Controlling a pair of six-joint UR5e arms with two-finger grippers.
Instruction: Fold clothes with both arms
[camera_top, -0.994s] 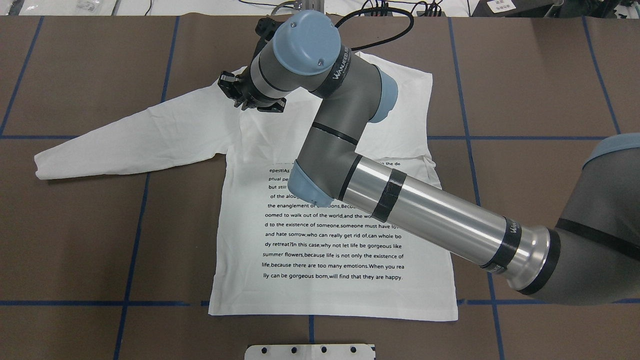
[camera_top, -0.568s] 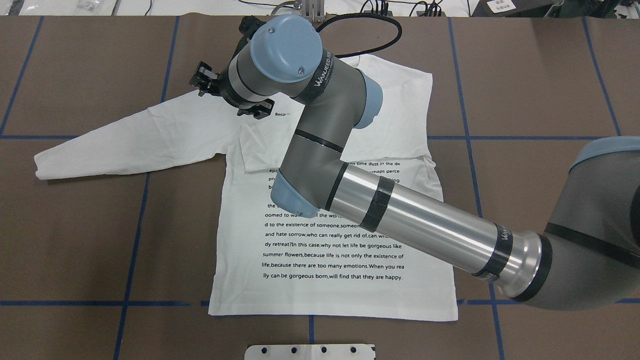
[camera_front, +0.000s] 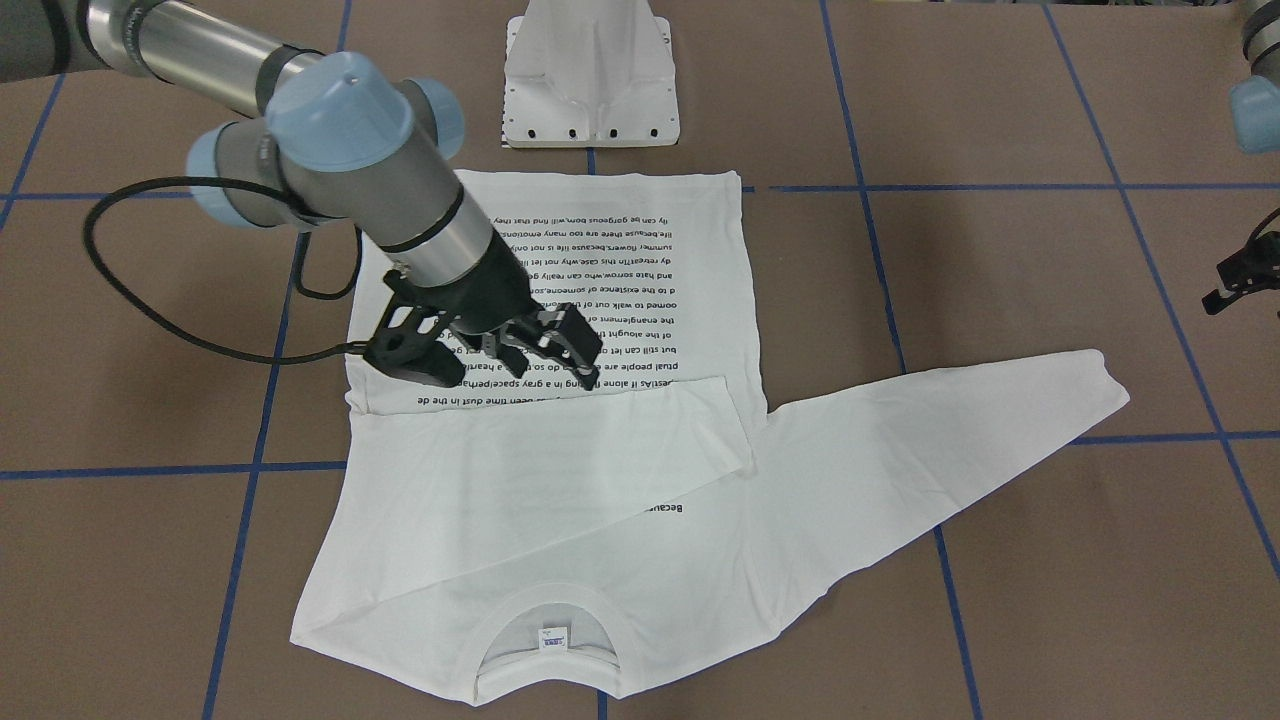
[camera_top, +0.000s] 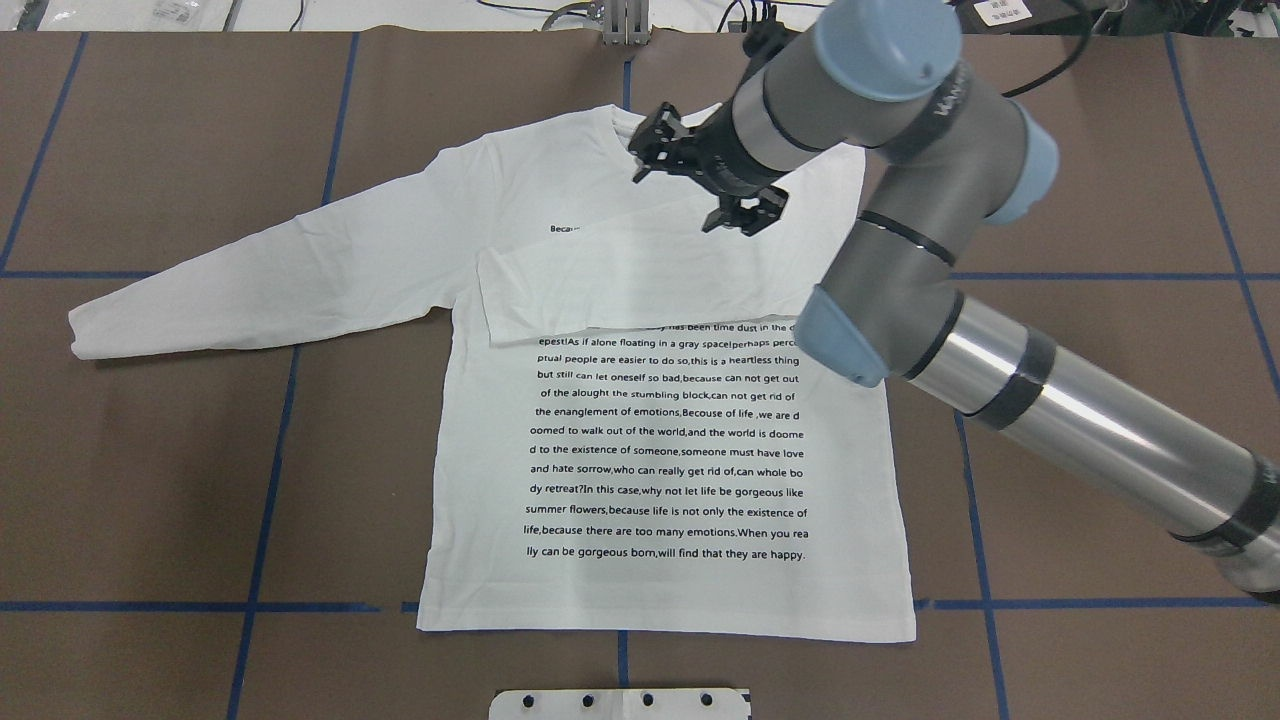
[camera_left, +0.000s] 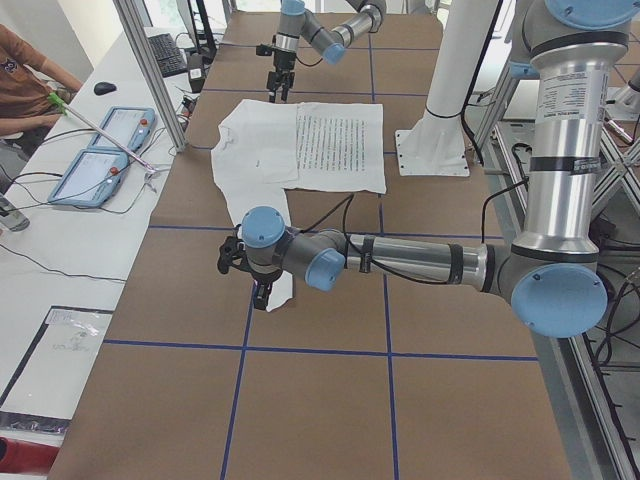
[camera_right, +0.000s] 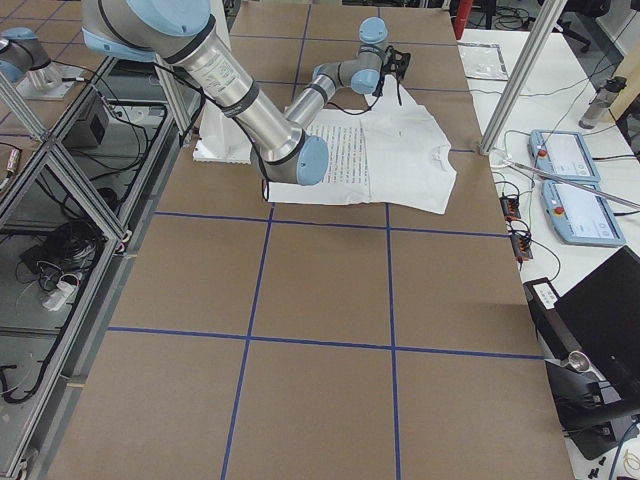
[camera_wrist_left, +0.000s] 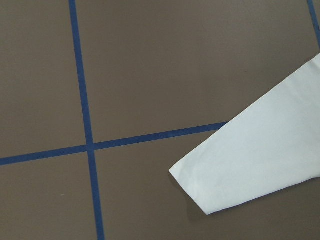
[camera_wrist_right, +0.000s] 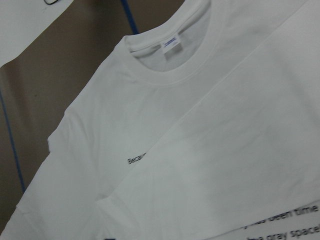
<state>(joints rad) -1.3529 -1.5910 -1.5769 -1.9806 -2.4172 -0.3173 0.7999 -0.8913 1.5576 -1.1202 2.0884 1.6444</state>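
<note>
One sleeve of the white shirt (camera_top: 660, 450) is left to deal with, and where it lies decides the next move. The shirt is spread print-up on the table (camera_top: 150, 480), hem toward the robot's base and collar (camera_wrist_right: 170, 75) on the far side. The folded sleeve (camera_top: 640, 290) on the robot's right already lies across the chest, covering the top lines of the text. The outstretched sleeve (camera_top: 270, 280) runs out flat to the robot's left. Its long axis slants from the shoulder outward and slightly back toward the robot, ending in the cuff (camera_wrist_left: 200, 192).

The right tool (camera_top: 695, 195) hangs over the upper chest just beside the collar, fingers spread wide with nothing between them. It is well apart from that cuff. The left tool (camera_front: 1240, 278) shows only at the edge of the front-facing view, too cut off to tell whether it is spread or clenched. Its wrist camera looks straight down on the cuff, so I judge it the nearer arm by far. Folding this sleeve probably calls for the left arm to pinch at the cuff and carry it along the sleeve's axis toward the chest.
</note>
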